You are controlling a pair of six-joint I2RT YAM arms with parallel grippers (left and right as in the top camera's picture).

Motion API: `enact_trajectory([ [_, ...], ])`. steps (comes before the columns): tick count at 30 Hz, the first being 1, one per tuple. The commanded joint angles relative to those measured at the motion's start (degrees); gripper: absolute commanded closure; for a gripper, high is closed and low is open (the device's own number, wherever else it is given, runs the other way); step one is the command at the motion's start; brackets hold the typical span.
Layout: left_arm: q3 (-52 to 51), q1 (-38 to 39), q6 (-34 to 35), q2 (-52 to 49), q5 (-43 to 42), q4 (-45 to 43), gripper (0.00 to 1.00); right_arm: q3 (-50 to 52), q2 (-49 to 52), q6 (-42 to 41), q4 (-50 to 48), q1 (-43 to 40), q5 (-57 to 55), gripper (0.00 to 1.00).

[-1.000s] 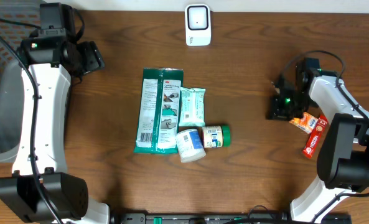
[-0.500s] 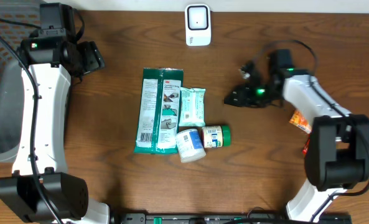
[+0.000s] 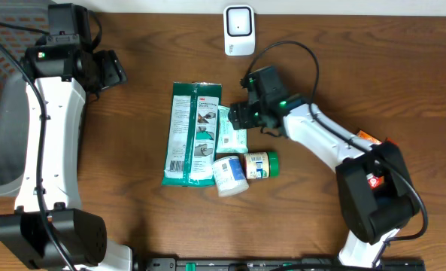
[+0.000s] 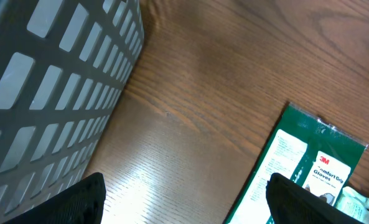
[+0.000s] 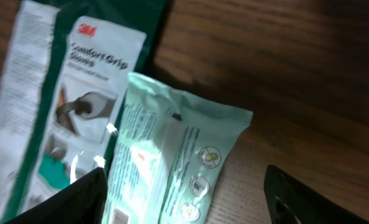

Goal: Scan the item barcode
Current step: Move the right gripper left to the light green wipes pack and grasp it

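Basket: grey with a slotted wall, close by the left hand's outer side.
Left hand: open, its fingers spread wide with nothing between them, above bare worktop.
Glove pack: green and flat on the worktop, well apart from the left hand and just past the right hand's inner side.
Wipes pack: pale green and flat, directly beneath the right hand, one long edge against the glove pack.
Right hand: open, fingers wide over the wipes pack and gripping nothing. Whether it touches the pack cannot be told.
White tub: near the right hand, touching the bottle.
Bottle: green-capped, lying on its side.
Scanner: white, at the worktop's far edge, apart from the right hand.
Orange packet: well apart from the right hand, partly hidden by that arm.
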State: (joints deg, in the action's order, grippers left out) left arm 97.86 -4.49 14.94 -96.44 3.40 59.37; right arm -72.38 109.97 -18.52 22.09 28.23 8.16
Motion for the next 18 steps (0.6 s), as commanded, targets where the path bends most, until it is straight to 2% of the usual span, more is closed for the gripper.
enact_trajectory([
  [1,0.2,-0.3,-0.3,0.9,0.9,0.1,0.18,-0.5,-0.1,-3.9,-0.7,2.0,-10.7,0.25],
  [7,0.2,-0.3,-0.3,0.9,0.9,0.1,0.18,1.3,0.0,-9.9,-2.6,2.6,-10.4,0.29],
  [15,0.2,-0.3,-0.3,0.9,0.9,0.1,0.18,1.5,4.0,-10.1,-5.4,3.1,-2.9,0.31],
  [18,0.2,-0.3,-0.3,0.9,0.9,0.1,0.18,1.5,5.2,-10.2,-3.4,3.4,-3.2,0.32],
])
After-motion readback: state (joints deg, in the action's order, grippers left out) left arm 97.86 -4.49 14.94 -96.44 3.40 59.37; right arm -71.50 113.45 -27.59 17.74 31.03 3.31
